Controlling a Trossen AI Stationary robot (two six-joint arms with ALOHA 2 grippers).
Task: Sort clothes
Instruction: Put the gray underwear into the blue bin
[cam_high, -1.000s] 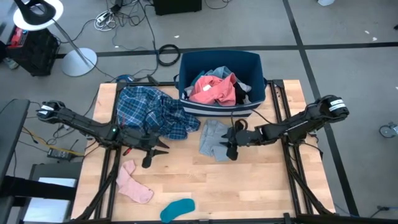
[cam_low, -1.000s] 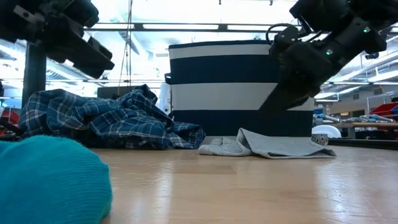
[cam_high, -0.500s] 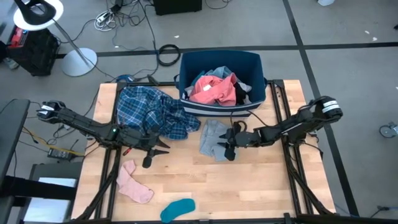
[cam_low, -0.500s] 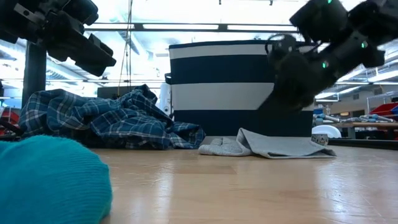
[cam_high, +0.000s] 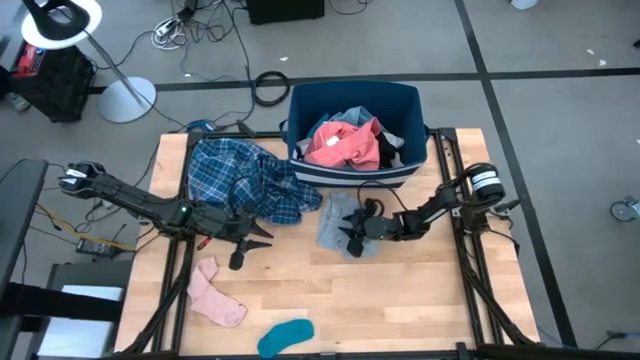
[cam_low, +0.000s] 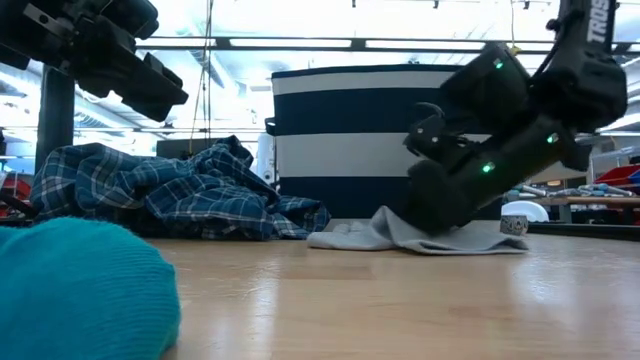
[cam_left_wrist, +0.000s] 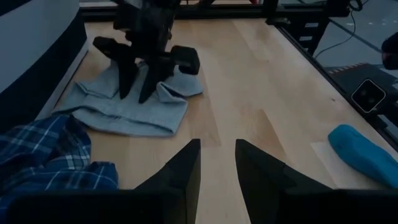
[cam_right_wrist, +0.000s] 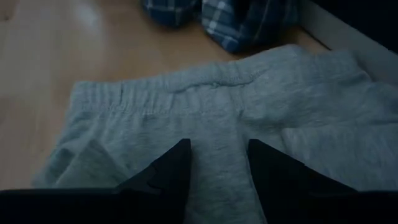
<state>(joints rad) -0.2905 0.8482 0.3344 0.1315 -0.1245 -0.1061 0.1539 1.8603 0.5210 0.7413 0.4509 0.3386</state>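
A grey garment (cam_high: 333, 222) lies flat on the table in front of the bin. My right gripper (cam_high: 352, 240) is down on it, fingers open. A blue plaid shirt (cam_high: 245, 178) lies crumpled at the far left, against the bin's left corner. My left gripper (cam_high: 240, 252) hangs open above bare wood just near of the shirt, touching nothing. A pink sock (cam_high: 215, 296) and a teal sock (cam_high: 285, 337) lie near the front edge. Pink, grey and dark clothes (cam_high: 345, 142) fill the bin. My right gripper has its two open fingertips (cam_left_wrist: 126, 87) set down on the grey garment's middle (cam_right_wrist: 217, 140), a strip of cloth showing between them. The fingers come slanting down from the table's right side. The garment lies on the wood.
The dark blue bin with white stripes (cam_high: 350, 173) stands at the far middle of the table. Bare wood (cam_high: 400, 290) stretches across the near right. The black frame rails (cam_high: 470, 260) run along both sides of the table.
My right gripper has come down and toward the table's left onto the grey garment, tipping flatter, fingers still open. The garment's left end has slid a little toward the table's left and lies flatter.
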